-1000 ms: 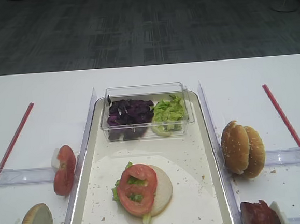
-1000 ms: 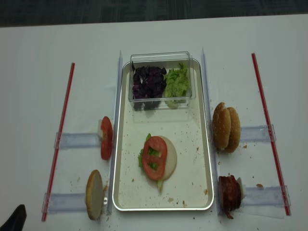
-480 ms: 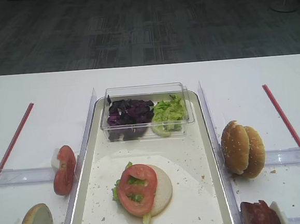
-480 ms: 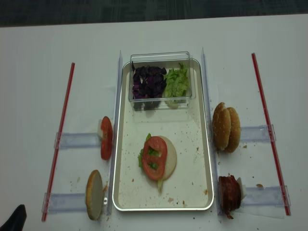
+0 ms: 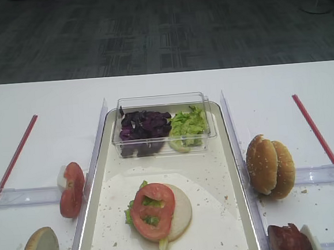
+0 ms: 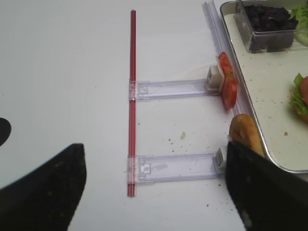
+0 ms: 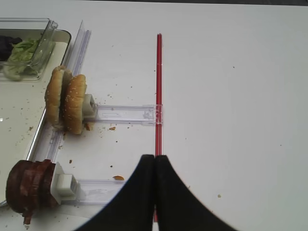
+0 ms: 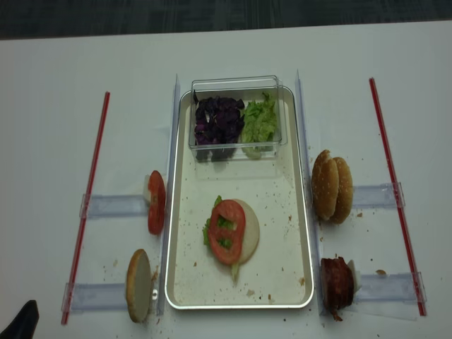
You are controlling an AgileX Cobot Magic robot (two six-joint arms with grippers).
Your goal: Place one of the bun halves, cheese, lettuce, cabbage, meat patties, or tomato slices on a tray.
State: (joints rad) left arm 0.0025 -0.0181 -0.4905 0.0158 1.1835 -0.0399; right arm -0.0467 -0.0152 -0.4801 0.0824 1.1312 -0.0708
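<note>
The tray fills the centre of the overhead frame and already carries a stack at lower centre: a pale bun half, lettuce and a tomato slice. Two bun halves stand at right, meat patties at lower right, tomato slices at left, all unplaced. The left gripper hangs spread wide and empty; the right gripper is pressed together on nothing.

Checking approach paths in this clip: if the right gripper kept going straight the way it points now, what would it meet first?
The right gripper, shut, points along the red strip on the table. Nothing stands in that line; the bun halves sit well left. Height above the table is unclear.
</note>
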